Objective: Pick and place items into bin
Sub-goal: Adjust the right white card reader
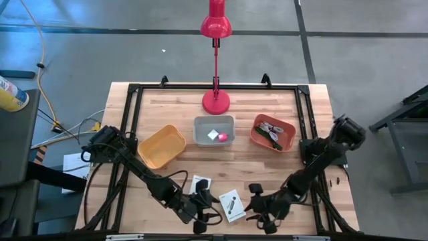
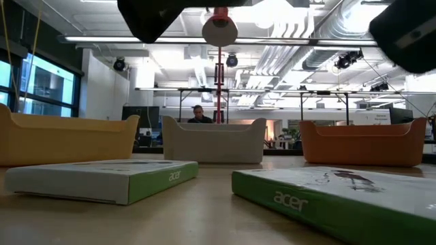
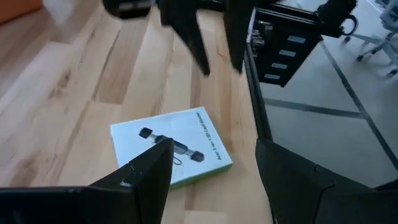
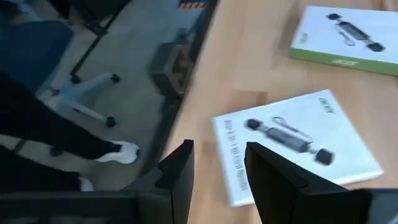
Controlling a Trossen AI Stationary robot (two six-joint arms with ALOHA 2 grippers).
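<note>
Your wooden worktop (image 1: pixel 241 164) carries two white cards. Your left tool (image 1: pixel 202 206), fingers apart, sits between card (image 1: pixel 200 184) and card (image 1: pixel 232 204). Your right tool (image 1: pixel 257 204), also open, hovers just beside the second.

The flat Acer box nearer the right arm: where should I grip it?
The box lies flat on the table, so come straight down with the right tool and pinch across its narrower width, fingers on the two long green-edged sides.
</note>
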